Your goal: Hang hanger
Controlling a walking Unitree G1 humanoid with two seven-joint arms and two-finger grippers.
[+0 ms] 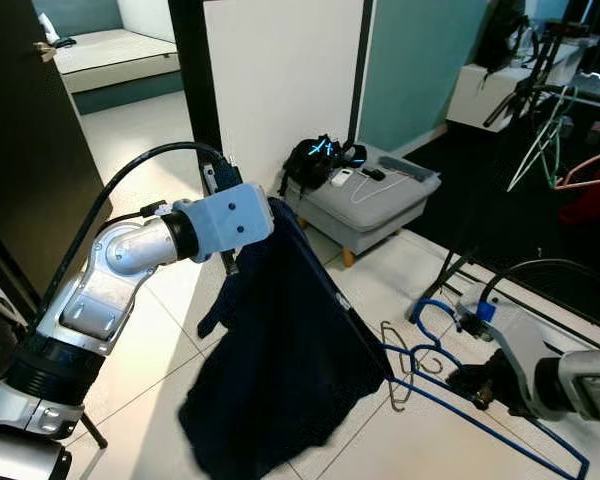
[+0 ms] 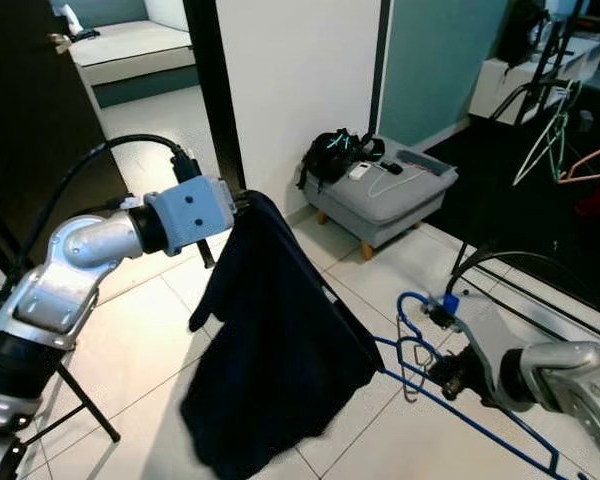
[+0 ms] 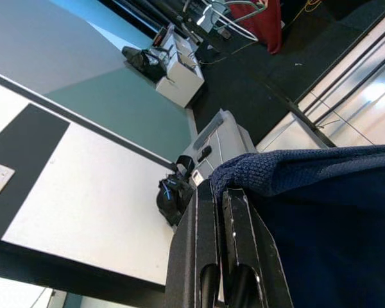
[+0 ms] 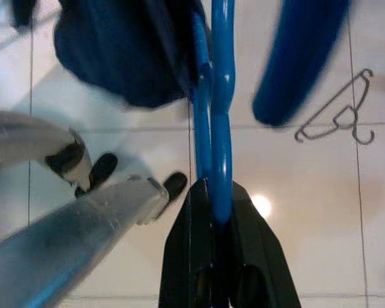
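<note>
While it hangs over the pale tiled floor (image 1: 160, 330), the dark navy knitted garment (image 1: 280, 360) droops in loose folds from the left gripper beside a bright blue hanger (image 1: 450, 395), which is thin, glossy and curved at its hook. The left gripper (image 3: 221, 212) has its black fingers pinched tight on the cloth's upper edge. The right gripper (image 4: 215, 212) is clamped on the hanger's doubled blue rod. A small grey wire hanger (image 4: 337, 119) lies flat on the tiles nearby.
</note>
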